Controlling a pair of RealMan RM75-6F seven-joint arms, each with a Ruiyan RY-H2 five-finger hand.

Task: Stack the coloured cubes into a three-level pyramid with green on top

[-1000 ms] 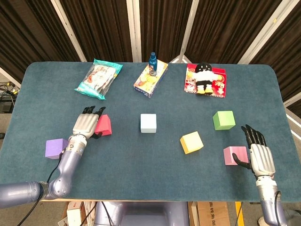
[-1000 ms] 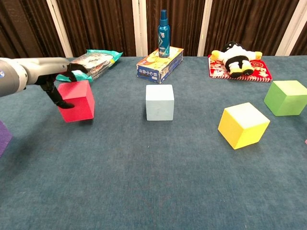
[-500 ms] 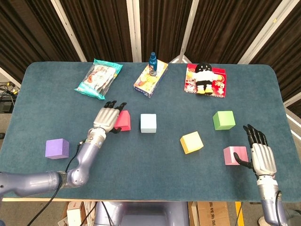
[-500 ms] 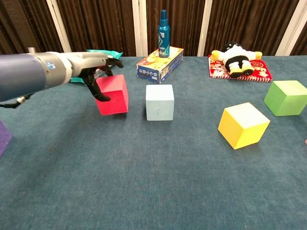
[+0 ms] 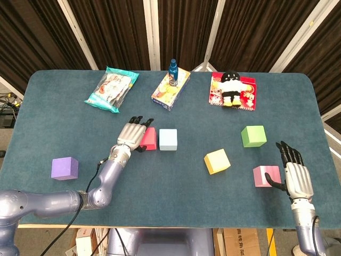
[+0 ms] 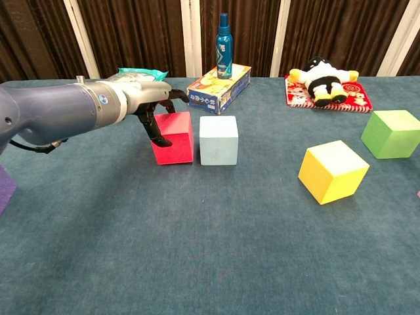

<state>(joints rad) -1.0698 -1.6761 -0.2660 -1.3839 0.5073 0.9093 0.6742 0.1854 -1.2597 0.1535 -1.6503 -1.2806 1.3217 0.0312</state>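
My left hand (image 5: 133, 134) grips the red cube (image 5: 149, 138) from its left side, fingers behind its far side and thumb across its near side. The red cube (image 6: 174, 136) sits on the table right beside the light blue cube (image 5: 168, 139), almost touching it. A yellow cube (image 5: 217, 161) lies turned at an angle right of centre, and the green cube (image 5: 253, 136) stands further right. A purple cube (image 5: 65, 168) rests at the near left. My right hand (image 5: 294, 173) is open beside the pink cube (image 5: 265, 175), its thumb held above the cube.
Along the far edge lie a snack bag (image 5: 112, 88), a flat box with a blue bottle on it (image 5: 170, 88), and a plush toy on a red packet (image 5: 232, 89). The table's front edge runs close to the right hand.
My left hand has carried the red cube to the right, from near the purple cube up to the light blue cube. The right hand has stayed by the pink cube.
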